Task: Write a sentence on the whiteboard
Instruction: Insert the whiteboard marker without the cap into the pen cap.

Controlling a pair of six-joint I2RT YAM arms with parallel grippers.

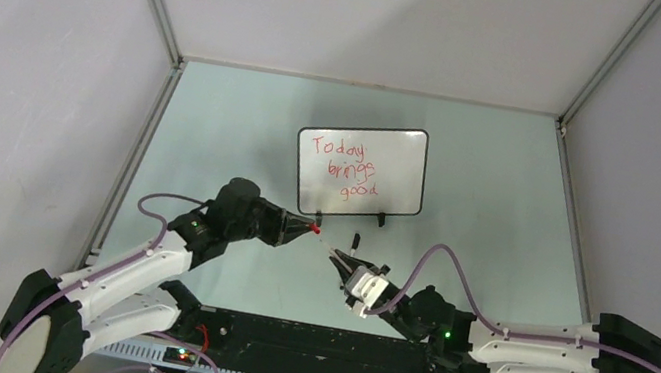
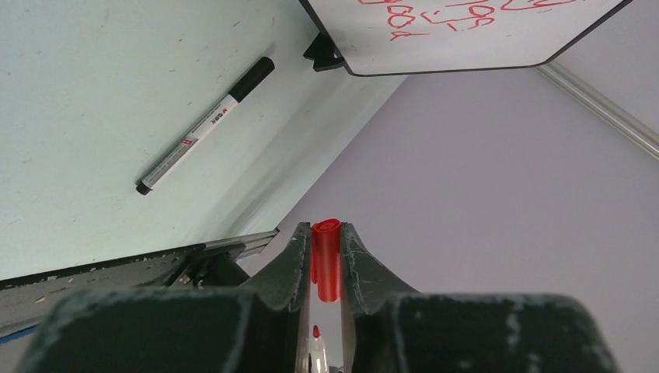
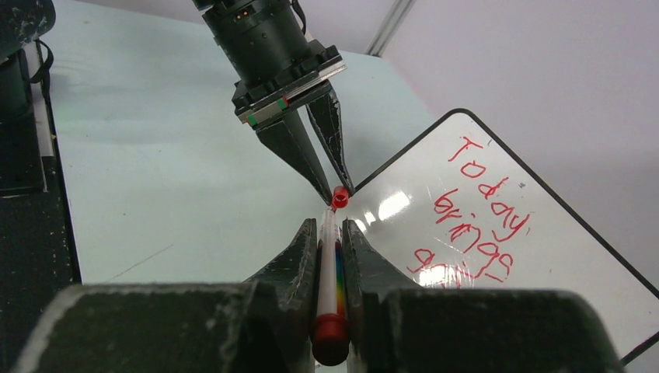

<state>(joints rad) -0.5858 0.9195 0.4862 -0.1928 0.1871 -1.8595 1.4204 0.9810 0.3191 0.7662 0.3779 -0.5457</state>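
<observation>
**Capping the red marker, tip near the cap**

Left gripper (image 3: 338, 186) is clamped on the red cap (image 3: 339, 198). Right gripper (image 3: 330, 227) is clamped on the red marker (image 3: 329, 272), whose tip is just short of the cap; it's not seated yet. The whiteboard (image 1: 411, 149) stands just behind them, with the sentence (image 1: 349, 169) "Today brings good" on it. Next, I'd guess: a straight coaxial push, no tilt.

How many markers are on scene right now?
2. A red marker is clamped in the right gripper, its red cap pinched by the left gripper; a black-capped marker lies on the table near the whiteboard. Others may be hidden.
</observation>
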